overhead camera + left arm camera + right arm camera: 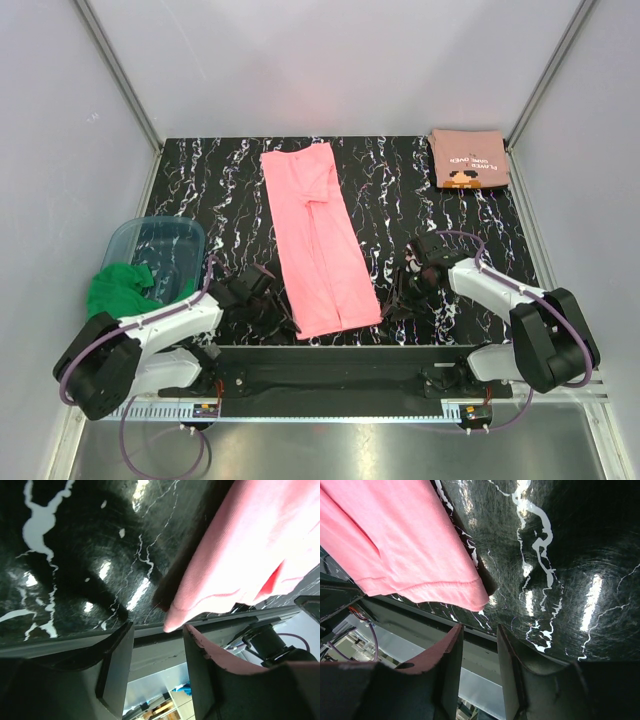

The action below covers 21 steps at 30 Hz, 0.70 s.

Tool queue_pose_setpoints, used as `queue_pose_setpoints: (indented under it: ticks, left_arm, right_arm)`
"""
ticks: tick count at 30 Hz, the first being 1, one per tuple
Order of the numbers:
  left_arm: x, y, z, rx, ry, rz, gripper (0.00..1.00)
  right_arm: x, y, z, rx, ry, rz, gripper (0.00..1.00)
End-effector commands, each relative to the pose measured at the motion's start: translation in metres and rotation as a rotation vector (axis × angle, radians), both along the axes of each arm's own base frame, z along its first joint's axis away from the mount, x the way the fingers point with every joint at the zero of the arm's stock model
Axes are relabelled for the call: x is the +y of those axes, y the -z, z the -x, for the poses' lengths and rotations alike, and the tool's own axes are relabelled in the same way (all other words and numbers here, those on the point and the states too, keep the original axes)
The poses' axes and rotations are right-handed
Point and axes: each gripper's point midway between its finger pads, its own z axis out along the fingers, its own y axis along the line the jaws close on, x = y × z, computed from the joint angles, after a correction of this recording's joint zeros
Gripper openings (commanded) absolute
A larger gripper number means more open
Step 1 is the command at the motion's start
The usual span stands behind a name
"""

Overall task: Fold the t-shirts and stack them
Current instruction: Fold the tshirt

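The bright pink t-shirt [318, 235] lies folded into a long strip down the middle of the black marbled table [210, 180]. The salmon t-shirt [468, 158] with white lettering sits folded at the back right corner. My left gripper [275, 305] is low at the pink strip's near left corner. In the left wrist view the pink t-shirt [250, 545] ends just past the left gripper [158, 630], whose jaws stand apart with nothing between them. My right gripper [395, 295] is at the near right corner. The pink hem [405, 540] lies just beyond the right gripper [480, 630], also open and empty.
A clear blue bin [160, 240] stands at the left with a green cloth [120, 290] hanging over its near rim. The table's near edge runs right behind both grippers. Grey walls close in the sides and back.
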Motion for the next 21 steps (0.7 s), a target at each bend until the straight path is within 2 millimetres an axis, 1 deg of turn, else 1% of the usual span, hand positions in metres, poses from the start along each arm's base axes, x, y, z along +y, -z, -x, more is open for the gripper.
queue_pose_setpoints:
  ticks: [1,3,9,10,12,14,16,19,20,21]
  left_arm:
    - [-0.008,-0.001,-0.008,-0.016,-0.03,0.003,0.49]
    - [-0.007,0.006,-0.005,-0.002,-0.05,0.007,0.49]
    - [-0.011,0.013,-0.004,0.003,-0.051,0.016,0.48]
    - [-0.01,0.015,-0.003,0.005,-0.052,0.01,0.47]
    - [-0.009,0.016,-0.003,0.003,-0.055,0.008,0.44]
    - [-0.008,0.018,-0.002,0.007,-0.06,0.006,0.39]
    - [-0.007,0.02,0.0,0.017,-0.061,0.008,0.37]
    - [-0.006,0.019,0.0,0.012,-0.062,0.001,0.33]
    - [-0.006,0.019,0.0,0.009,-0.061,0.001,0.29]
    - [-0.005,0.02,0.001,0.012,-0.061,-0.002,0.28]
  right_arm:
    - [0.002,-0.007,-0.006,-0.03,0.005,-0.023,0.41]
    - [0.002,-0.008,-0.006,-0.038,0.008,-0.024,0.41]
    - [0.003,-0.003,-0.001,-0.015,0.004,-0.031,0.4]
    - [0.003,-0.002,0.0,-0.01,0.006,-0.032,0.41]
    - [0.003,0.0,0.0,-0.002,0.012,-0.036,0.38]
    - [0.004,0.003,0.003,0.017,0.018,-0.045,0.38]
    - [0.008,0.004,0.005,0.025,0.011,-0.067,0.39]
    - [0.01,0.006,0.003,0.025,0.009,-0.078,0.42]
    - [0.01,0.006,0.002,0.026,0.01,-0.077,0.44]
    - [0.011,0.007,0.001,0.025,0.006,-0.075,0.48]
